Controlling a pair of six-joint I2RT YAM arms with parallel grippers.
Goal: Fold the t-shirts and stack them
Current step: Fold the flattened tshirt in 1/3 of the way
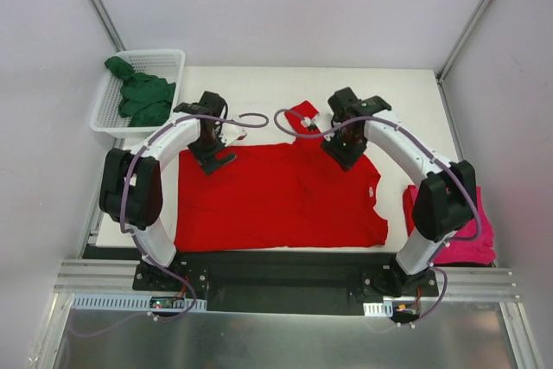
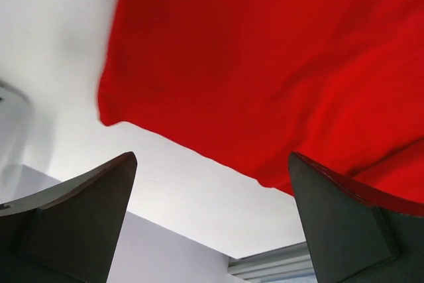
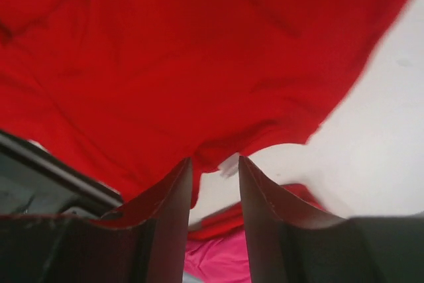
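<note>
1. Your left claw (image 2: pixel 212 157) hangs wide open and empty above the red tee's (image 1: pixel 276 196) far-left edge.
2. Your right claw (image 3: pixel 215 160) has its jaws narrowly parted at the collar, gripping nothing.
3. The red tee lies spread flat on the table (image 1: pixel 259 84). The magenta tee (image 1: pixel 484 235) is at the right edge, and the green tee (image 1: pixel 143 97) is in the basket (image 1: pixel 155 52).

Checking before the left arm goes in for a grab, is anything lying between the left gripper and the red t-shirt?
Nothing visible. The left gripper is open, and only bare white table lies between its fingertips and the edge of the red t-shirt. The green t-shirt sits apart in the basket.
</note>
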